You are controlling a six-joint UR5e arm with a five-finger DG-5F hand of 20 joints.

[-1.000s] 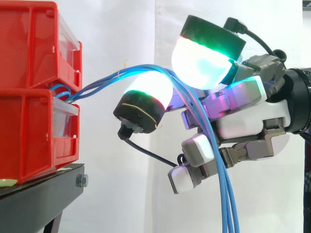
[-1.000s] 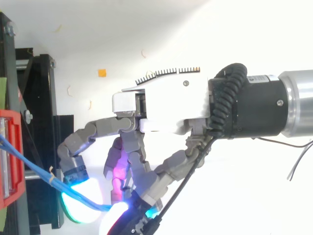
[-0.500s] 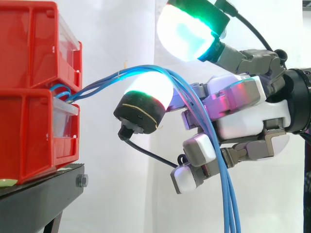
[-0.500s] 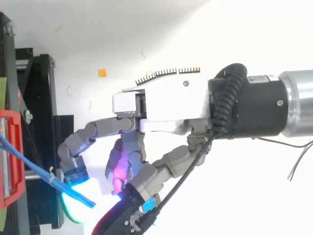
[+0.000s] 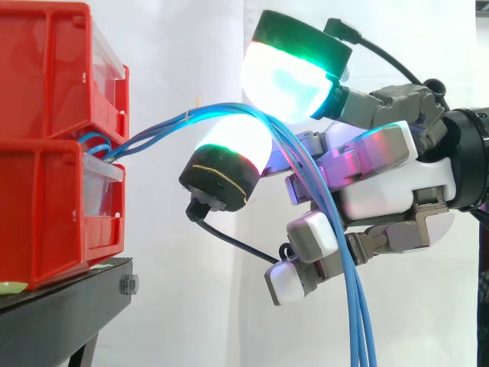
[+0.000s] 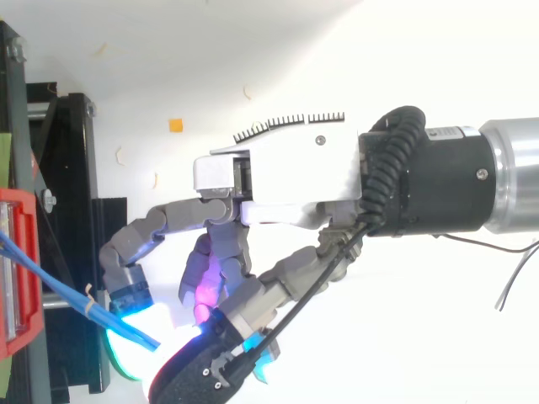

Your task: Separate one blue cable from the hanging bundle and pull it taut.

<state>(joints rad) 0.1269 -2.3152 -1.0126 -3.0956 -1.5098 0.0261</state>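
Note:
Several blue cables [image 5: 172, 120] leave the red bins [image 5: 53, 145], arch to the right and hang down [image 5: 359, 306] in front of the hand [image 5: 390, 176]. The hand comes in from the right with curled fingers. One glowing fingertip [image 5: 229, 153] is hooked under the bundle at the top of its arch. A second glowing pad [image 5: 286, 69] sits just above the same cables; I cannot tell whether it touches them. In the top view the hand [image 6: 286, 181] reaches left, and the cables [image 6: 50, 278] run from the bin [image 6: 13, 269] to its lower pads [image 6: 135, 337].
The bins stand stacked on a black stand [image 5: 69, 306] at the left. A white curtain hangs behind. In the top view the stand's frame [image 6: 80, 168] runs along the left edge, and a small orange mark [image 6: 175, 125] lies on the white surface.
The upper pad lifted off the cables, swung up and left, and has now come partly back down over the arch. The lower pad, the cables and the arm stay put.

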